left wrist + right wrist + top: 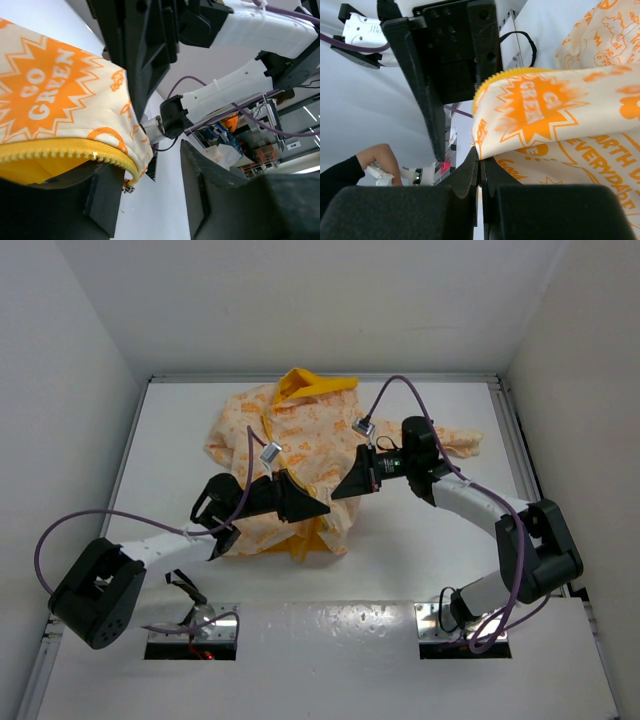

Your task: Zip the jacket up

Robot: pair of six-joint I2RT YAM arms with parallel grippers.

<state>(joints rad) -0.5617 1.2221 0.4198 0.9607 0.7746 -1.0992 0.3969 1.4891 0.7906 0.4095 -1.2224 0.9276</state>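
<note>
The jacket (300, 440) lies on the white table, cream with orange print, its yellow hood toward the back. Both grippers meet at its near hem. My right gripper (342, 490) (480, 160) is shut on a corner of the jacket's printed fabric (560, 125), below a yellow zipper edge (510, 75). My left gripper (312, 508) (150, 170) stands open. The same zipper edge (50, 100) passes behind its left finger (100, 200). The yellow zipper teeth (65, 150) end in a small metal piece (129, 187) beside that finger. Bare table shows between the fingers.
The table (180, 460) is boxed in by white walls at left, back and right. Purple cables (400, 385) arch above both wrists. The right arm (250, 85) fills the upper part of the left wrist view. The left gripper's body (450, 60) looms close in the right wrist view.
</note>
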